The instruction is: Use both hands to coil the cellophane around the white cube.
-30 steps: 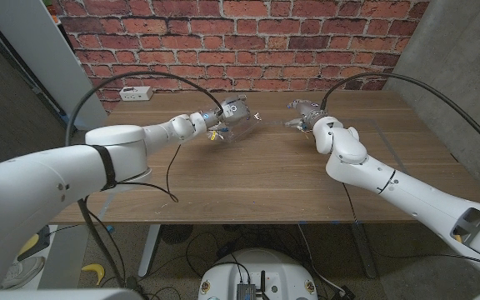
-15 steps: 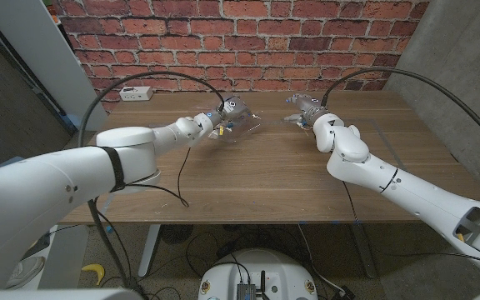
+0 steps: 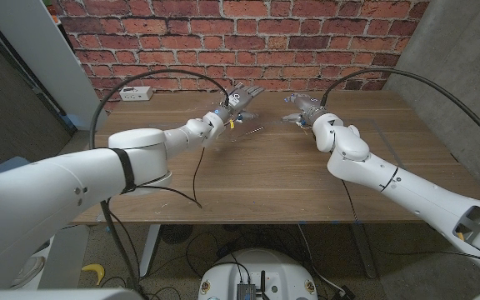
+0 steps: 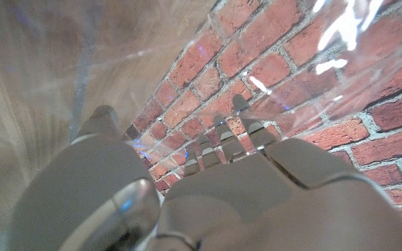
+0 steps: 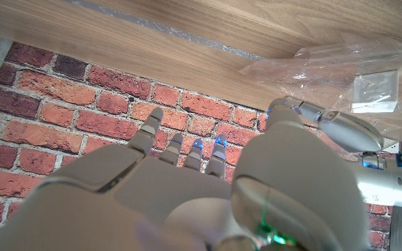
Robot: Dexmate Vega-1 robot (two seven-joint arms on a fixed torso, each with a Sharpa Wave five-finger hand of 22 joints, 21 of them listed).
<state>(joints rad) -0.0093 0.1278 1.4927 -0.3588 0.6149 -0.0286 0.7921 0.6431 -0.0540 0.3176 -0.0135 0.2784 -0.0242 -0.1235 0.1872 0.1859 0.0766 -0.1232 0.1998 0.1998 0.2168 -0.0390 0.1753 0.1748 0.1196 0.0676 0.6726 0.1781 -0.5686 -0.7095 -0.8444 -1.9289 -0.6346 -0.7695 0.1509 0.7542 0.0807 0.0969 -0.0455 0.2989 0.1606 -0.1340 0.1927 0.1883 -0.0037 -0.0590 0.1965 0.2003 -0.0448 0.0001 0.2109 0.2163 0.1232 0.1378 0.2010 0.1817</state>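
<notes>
The clear cellophane (image 5: 326, 73) hangs from my left hand (image 5: 330, 124) down to the table, with no cube inside it. In the head view my left hand (image 3: 238, 96) is raised at the back middle of the table, fingers spread, with the sheet (image 3: 245, 125) faint below it. Cellophane (image 4: 117, 77) also lies across the left wrist view over my left hand (image 4: 215, 174). My right hand (image 3: 300, 109) hovers a little to the right of the sheet. Its fingers (image 5: 180, 150) are apart and hold nothing.
A white power strip (image 3: 137, 93) lies at the table's back left, with black cables arching over both arms. A brick wall (image 3: 240, 33) stands right behind the table. A grey panel (image 3: 465, 67) rises along the right side.
My left hand has risen and moved back and to the right, its fingers spreading, drawing the cellophane up. My right hand has shifted only slightly toward the wall.
</notes>
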